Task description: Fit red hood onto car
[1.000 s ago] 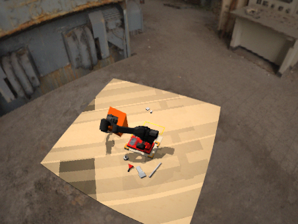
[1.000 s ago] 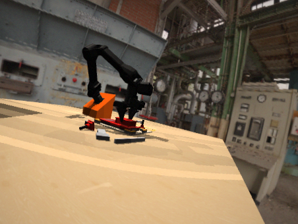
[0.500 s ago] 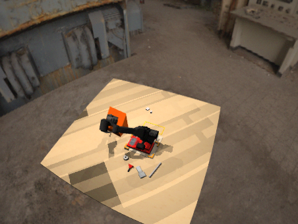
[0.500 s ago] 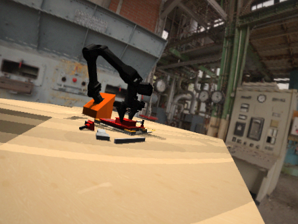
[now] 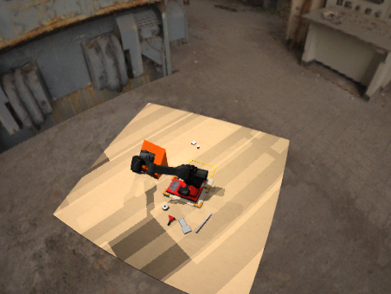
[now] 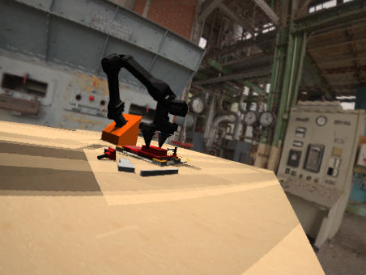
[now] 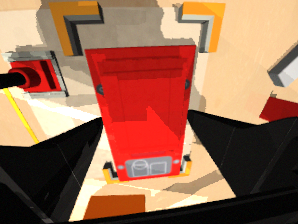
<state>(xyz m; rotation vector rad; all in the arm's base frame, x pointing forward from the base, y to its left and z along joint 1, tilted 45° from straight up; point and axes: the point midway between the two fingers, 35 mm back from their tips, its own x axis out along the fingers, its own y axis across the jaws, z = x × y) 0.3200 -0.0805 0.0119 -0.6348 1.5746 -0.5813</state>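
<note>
A pale wooden counter [image 5: 242, 173] [image 6: 162, 226] [image 7: 240, 65] is carrying everything. Nearer to its left corner than to its right corner in the top view, an orange sloped block [image 5: 149, 146] [image 6: 129, 131] [image 7: 115, 207] is standing under the base of the black jointed arm [image 5: 164, 169] [image 6: 138, 73]. The jig with orange corner brackets [image 5: 200, 204] [image 6: 161, 161] [image 7: 217, 25] is sitting well inside the counter's edges, and it is holding the red toy car chassis. The red shell hood [image 6: 154, 150] [image 7: 145, 100] is lying over the chassis deck, below the black claw [image 5: 192, 189] [image 6: 155, 145] [image 7: 146, 117]. The claw's fingers are standing apart, gripping nothing. I cannot tell if every peg is entering its hole. A flat grey piece [image 5: 184, 226] [image 6: 125, 165] [image 7: 287, 70] is lying between the jig and the lower counter edge, near a small red-and-black piece [image 5: 171, 219] [image 6: 109, 154] [image 7: 281, 109].
</note>
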